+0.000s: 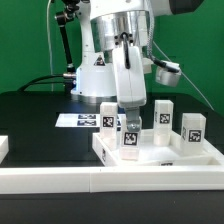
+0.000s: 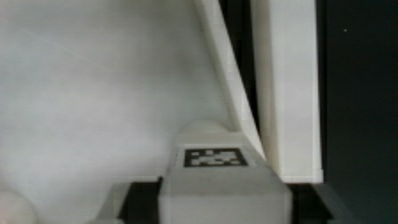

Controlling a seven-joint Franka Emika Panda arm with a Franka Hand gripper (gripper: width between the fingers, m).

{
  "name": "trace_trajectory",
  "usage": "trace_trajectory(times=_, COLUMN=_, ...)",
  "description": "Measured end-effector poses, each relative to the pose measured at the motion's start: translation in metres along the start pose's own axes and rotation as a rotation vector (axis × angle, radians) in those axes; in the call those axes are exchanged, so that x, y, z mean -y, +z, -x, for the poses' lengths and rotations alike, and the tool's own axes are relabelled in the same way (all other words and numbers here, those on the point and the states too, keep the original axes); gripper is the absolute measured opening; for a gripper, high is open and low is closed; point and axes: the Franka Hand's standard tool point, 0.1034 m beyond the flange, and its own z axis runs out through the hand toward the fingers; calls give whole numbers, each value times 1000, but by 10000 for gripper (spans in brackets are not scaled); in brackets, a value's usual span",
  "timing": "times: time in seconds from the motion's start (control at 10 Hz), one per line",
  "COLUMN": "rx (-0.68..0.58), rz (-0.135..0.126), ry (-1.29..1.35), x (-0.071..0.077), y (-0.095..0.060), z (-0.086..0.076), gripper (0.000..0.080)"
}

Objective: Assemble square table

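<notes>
The square table's white tray-like top (image 1: 160, 152) lies on the black table with its rim up. Three white tagged legs stand upright in it: at the far left (image 1: 108, 117), the far middle (image 1: 163, 113) and the right (image 1: 192, 125). My gripper (image 1: 129, 118) is shut on a fourth leg (image 1: 130, 137) and holds it upright at the top's near-left corner. I cannot tell whether it touches the top. In the wrist view this leg (image 2: 217, 165) shows its tag between my dark fingers (image 2: 139, 202), above the top's floor (image 2: 107, 90) and rim (image 2: 285, 80).
A long white rail (image 1: 110, 182) runs along the front edge. The marker board (image 1: 78, 121) lies flat behind the top on the exterior view's left. A small white block (image 1: 3, 148) sits at the left edge. The arm's base (image 1: 98, 70) stands at the back.
</notes>
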Motion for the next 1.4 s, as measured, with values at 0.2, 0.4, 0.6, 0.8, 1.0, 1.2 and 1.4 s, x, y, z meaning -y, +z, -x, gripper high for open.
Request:
trace_trajectory(times=0.2, rx=3, rz=-2, ry=102, x=0, y=0, z=1, gripper=290)
trace_trajectory(times=0.4, rx=6, rz=-2, ry=109, x=0, y=0, z=1, gripper=290)
trace_trajectory(times=0.6, rx=7, rz=-1, ry=83, x=0, y=1, z=1, gripper=508)
trace_trajectory(times=0.8, rx=-1, rz=49, ry=-105, x=-1, y=-1, z=9, gripper=625)
trace_trajectory(times=1.0, rx=3, rz=48, ry=-284, x=0, y=-2, z=9, gripper=645)
trace_trajectory(times=1.2, rx=6, rz=48, ry=-411, x=0, y=-2, z=9, gripper=648)
trace_trajectory(times=1.4, rx=11, rz=48, ry=-580, x=0, y=-2, z=9, gripper=649)
